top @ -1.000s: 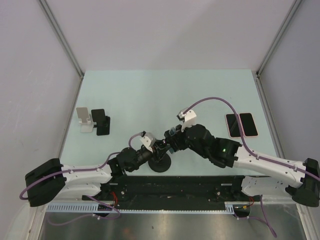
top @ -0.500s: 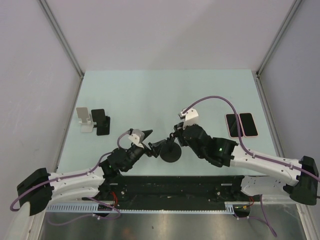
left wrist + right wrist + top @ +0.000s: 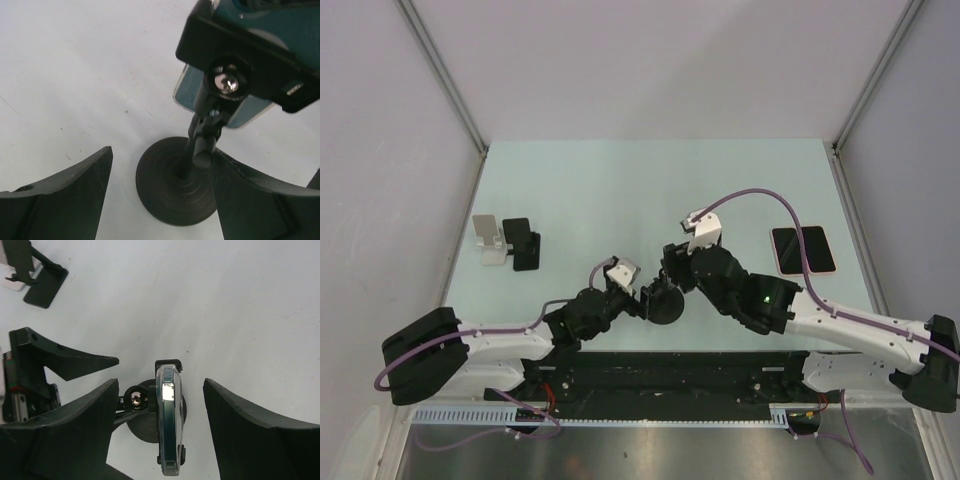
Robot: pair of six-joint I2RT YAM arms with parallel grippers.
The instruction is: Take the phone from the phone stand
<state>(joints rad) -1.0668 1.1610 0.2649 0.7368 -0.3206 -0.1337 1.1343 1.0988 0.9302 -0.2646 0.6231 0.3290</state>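
Right now the slim phone in a clear case with a dark teal back [image 3: 168,425] sits in the black phone stand with a thin stem and round disc base [image 3: 172,192]. The stand is on the pale green table top [image 3: 620,190], near its front edge and between the 2 arms. From the right wrist the phone shows edge-on, caught at both ends by the cradle's black clamps. The right gripper [image 3: 161,382] has its 2 dark fingers spread wide, 1 on each side of the phone, with bare table showing in both gaps, so neither finger touches it. The left gripper [image 3: 162,152] is well above the table and also spread wide, its 2 fingers flanking the stem and disc base. The stem lies very close to 1 finger, and whether they touch cannot be told. The left wrist view looks down past the back of the cradle, where a shiny silver screw [image 3: 227,82] sits at the joint. Far off on the left side of the table a small white stand [image 3: 488,240] and a small black stand [image 3: 524,245] are just beside each other. On the right side 2 flat handsets with dark screens and pinkish edges [image 3: 786,250] lie side by side, well apart from both grippers.
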